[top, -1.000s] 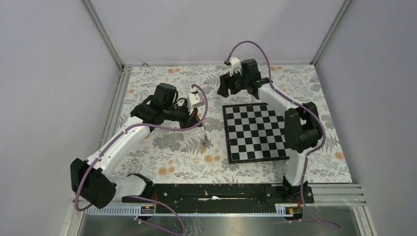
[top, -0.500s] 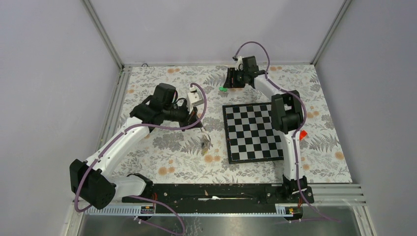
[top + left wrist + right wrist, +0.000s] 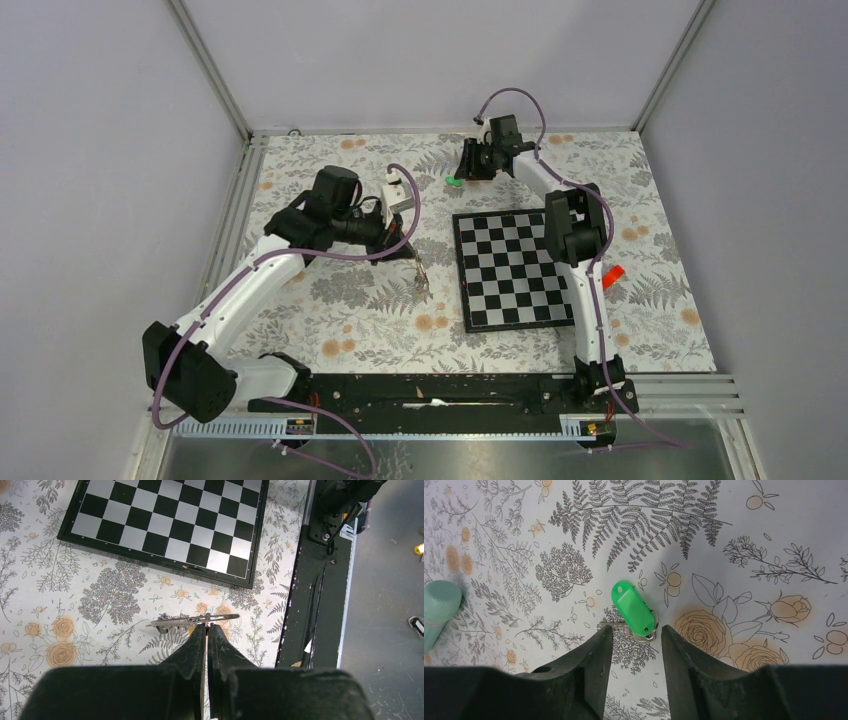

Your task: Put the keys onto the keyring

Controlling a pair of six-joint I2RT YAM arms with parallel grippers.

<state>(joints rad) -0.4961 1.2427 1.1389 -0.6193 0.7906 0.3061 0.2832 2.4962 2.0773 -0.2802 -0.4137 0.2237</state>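
Note:
The green-headed key [image 3: 633, 607] lies flat on the floral cloth, with its metal blade and small ring under the tag's lower end. It also shows in the top view [image 3: 452, 181] at the back of the table. My right gripper [image 3: 636, 630] is open just above it, one finger on each side of the key's lower end, not touching it. My left gripper [image 3: 206, 626] is shut on the keyring [image 3: 175, 622], seen edge-on and held above the cloth. In the top view the keyring [image 3: 418, 280] hangs below the left gripper [image 3: 405, 248]. The black-headed key is out of view.
A chessboard [image 3: 515, 268] lies right of the left gripper, and it shows in the left wrist view [image 3: 165, 525]. A small red piece [image 3: 612, 273] lies by its right edge. A teal stick end [image 3: 439, 610] lies left of the green key. The black base rail [image 3: 320, 580] runs along the near edge.
My right arm has stretched to the back of the table and its gripper has settled over the green key. My left gripper holds the keyring in about the same place.

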